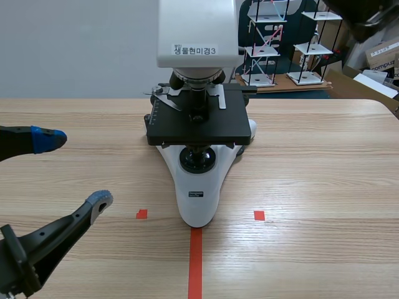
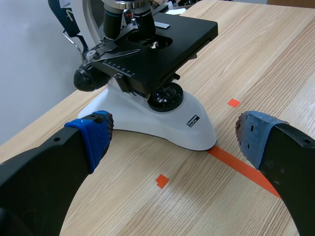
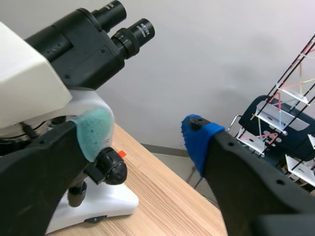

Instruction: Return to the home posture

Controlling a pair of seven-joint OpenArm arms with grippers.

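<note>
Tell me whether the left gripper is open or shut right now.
Open. The left gripper has its blue-padded fingers wide apart, holding nothing; the microscope stands ahead, untouched.

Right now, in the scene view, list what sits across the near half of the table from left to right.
Left claw, open → orange-red tape square → microscope base → second orange-red tape square.
</note>
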